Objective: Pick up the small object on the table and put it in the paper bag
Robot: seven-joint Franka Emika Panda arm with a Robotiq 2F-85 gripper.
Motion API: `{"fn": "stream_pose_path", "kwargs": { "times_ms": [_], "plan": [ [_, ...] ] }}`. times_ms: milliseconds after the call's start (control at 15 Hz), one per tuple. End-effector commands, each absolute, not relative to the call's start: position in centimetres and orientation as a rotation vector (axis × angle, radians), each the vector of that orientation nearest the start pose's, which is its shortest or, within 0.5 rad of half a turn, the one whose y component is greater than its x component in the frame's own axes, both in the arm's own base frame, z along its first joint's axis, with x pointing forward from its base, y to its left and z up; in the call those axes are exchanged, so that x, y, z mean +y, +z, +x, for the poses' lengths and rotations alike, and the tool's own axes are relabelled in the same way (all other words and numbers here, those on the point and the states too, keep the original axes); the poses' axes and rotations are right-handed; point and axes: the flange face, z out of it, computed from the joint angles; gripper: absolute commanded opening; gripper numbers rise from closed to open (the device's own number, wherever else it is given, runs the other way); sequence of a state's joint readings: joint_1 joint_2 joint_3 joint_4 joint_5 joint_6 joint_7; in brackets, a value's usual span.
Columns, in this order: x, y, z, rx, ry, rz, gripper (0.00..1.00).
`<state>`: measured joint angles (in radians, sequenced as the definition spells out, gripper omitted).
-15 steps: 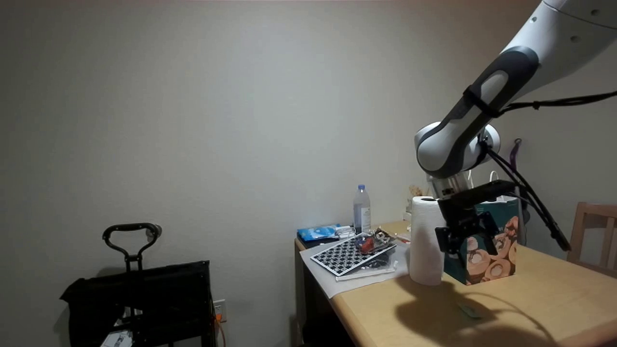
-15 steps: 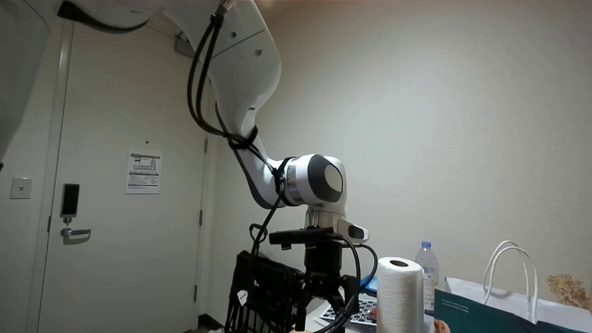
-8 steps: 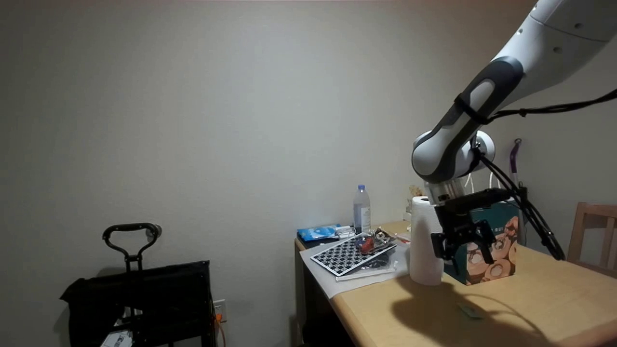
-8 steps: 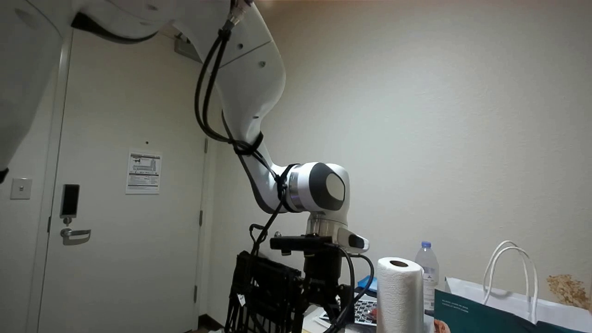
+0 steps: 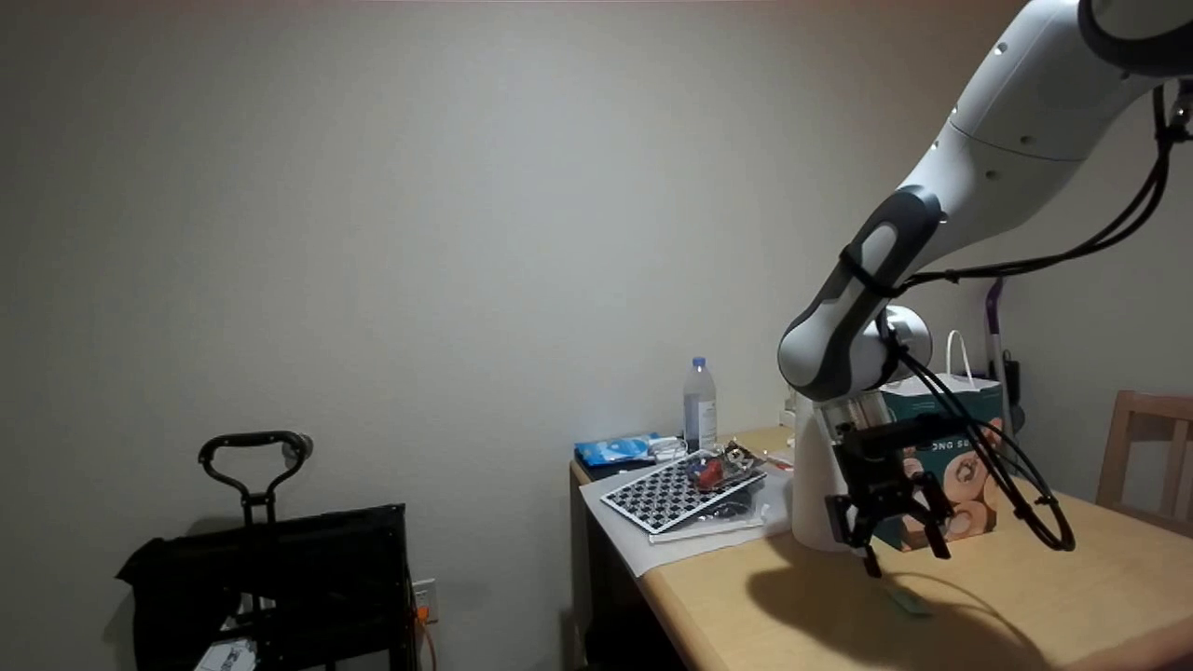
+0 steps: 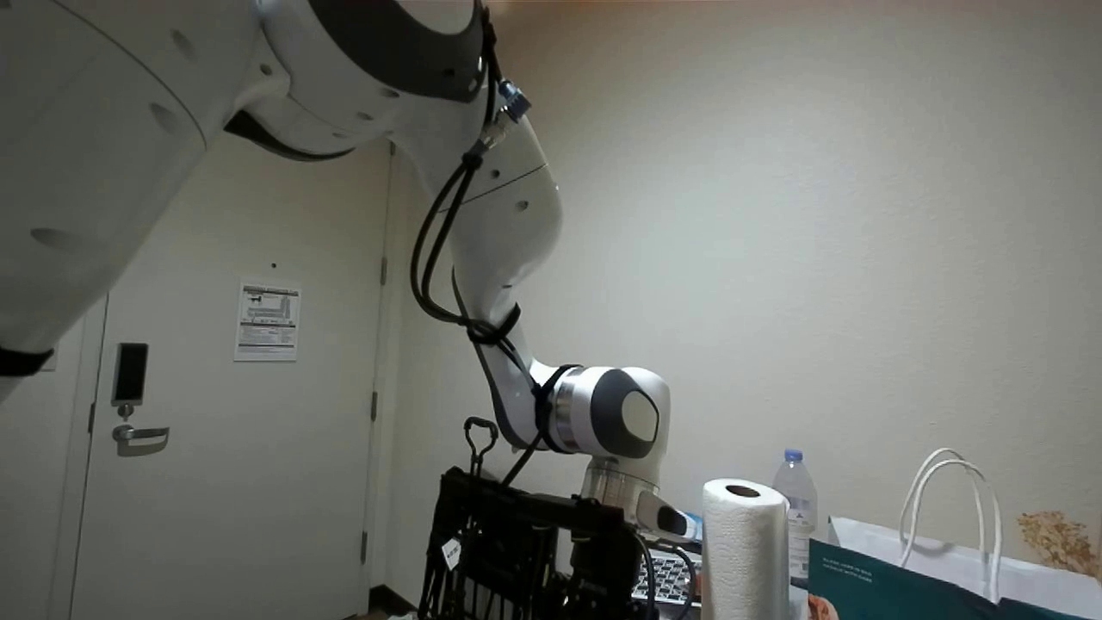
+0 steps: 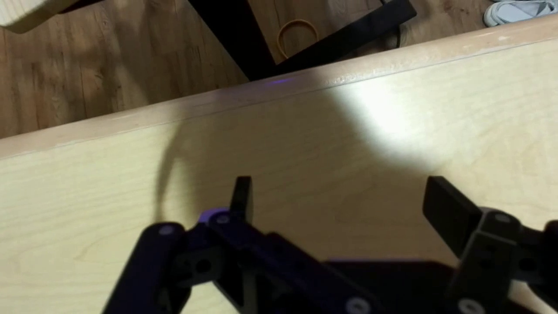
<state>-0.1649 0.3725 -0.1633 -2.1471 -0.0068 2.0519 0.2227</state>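
The small object (image 5: 907,601) is a flat pale green piece lying on the wooden table (image 5: 1072,578), inside the arm's shadow. It does not show in the wrist view. My gripper (image 5: 906,555) points down above the table, just above the small object in an exterior view. In the wrist view my gripper (image 7: 338,196) has its fingers wide apart, with only bare wood showing between them. The paper bag (image 5: 969,480) stands upright behind the gripper, teal with a printed cartoon picture. Its teal side (image 6: 869,577) and white handles also show in an exterior view.
A white paper-towel roll (image 5: 813,494) stands close behind the gripper, beside the bag. A checkered box (image 5: 666,492), a bottle (image 5: 699,410) and a blue packet (image 5: 615,450) are at the table's far end. The table's edge (image 7: 279,85) crosses the wrist view.
The arm has come down, and the gripper is lower, nearer the table and the small object. It has also shifted slightly left in an exterior view. The bag and roll have not moved.
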Motion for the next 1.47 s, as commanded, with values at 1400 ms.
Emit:
{"fn": "stream_pose_path", "kwargs": {
  "times_ms": [1400],
  "plan": [
    [-24.4, 13.6, 50.4, 1.532, 0.577, -2.790, 1.00]
  ]
}}
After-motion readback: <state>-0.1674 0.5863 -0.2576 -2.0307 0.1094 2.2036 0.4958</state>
